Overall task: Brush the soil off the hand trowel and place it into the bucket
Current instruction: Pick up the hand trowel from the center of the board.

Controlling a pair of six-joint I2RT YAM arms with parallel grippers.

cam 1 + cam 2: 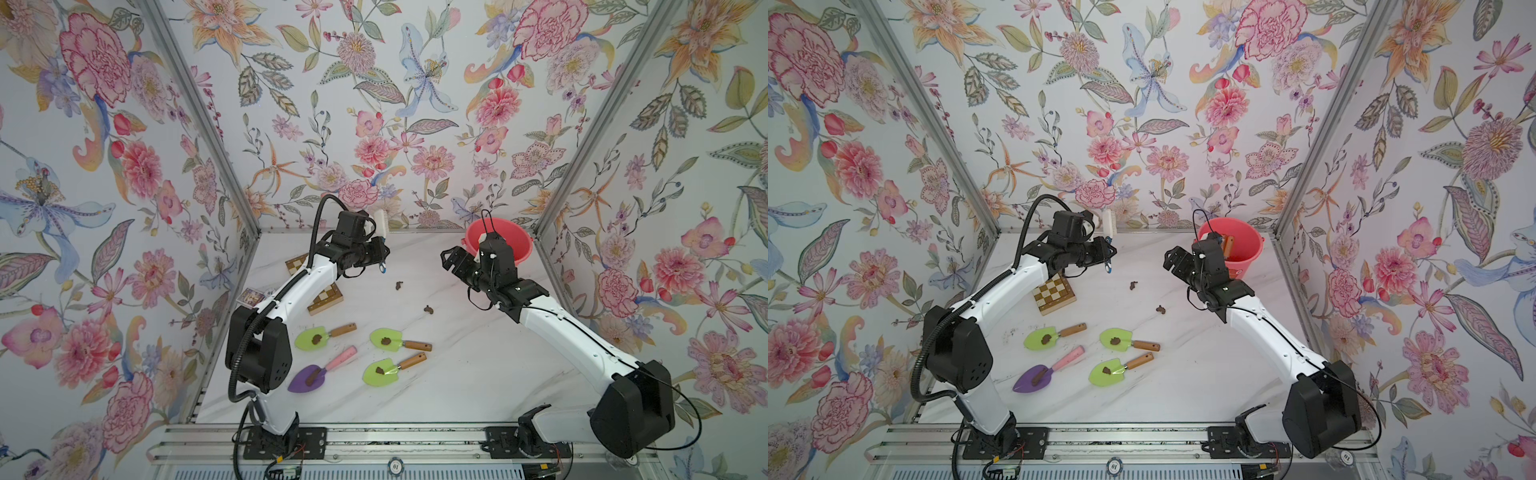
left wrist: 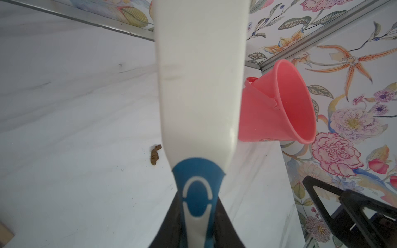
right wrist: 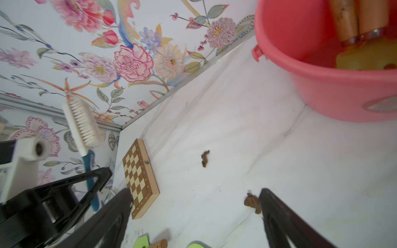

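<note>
Purple trowel (image 1: 306, 379) and three green trowels (image 1: 380, 372) lie on the near half of the table (image 1: 478, 353), each blade carrying a soil lump (image 1: 316, 340).
Two loose lumps (image 1: 399, 285) sit farther back; the bucket (image 1: 1252, 264) stands in the far right corner (two wooden handles (image 3: 343, 21) inside). Left gripper (image 1: 380, 251) is clamped on a brush (image 3: 82, 122); right gripper (image 1: 449, 262) hangs beside the bucket, jaws apart and empty. A chessboard (image 1: 1054, 293) lies near the left arm.
</note>
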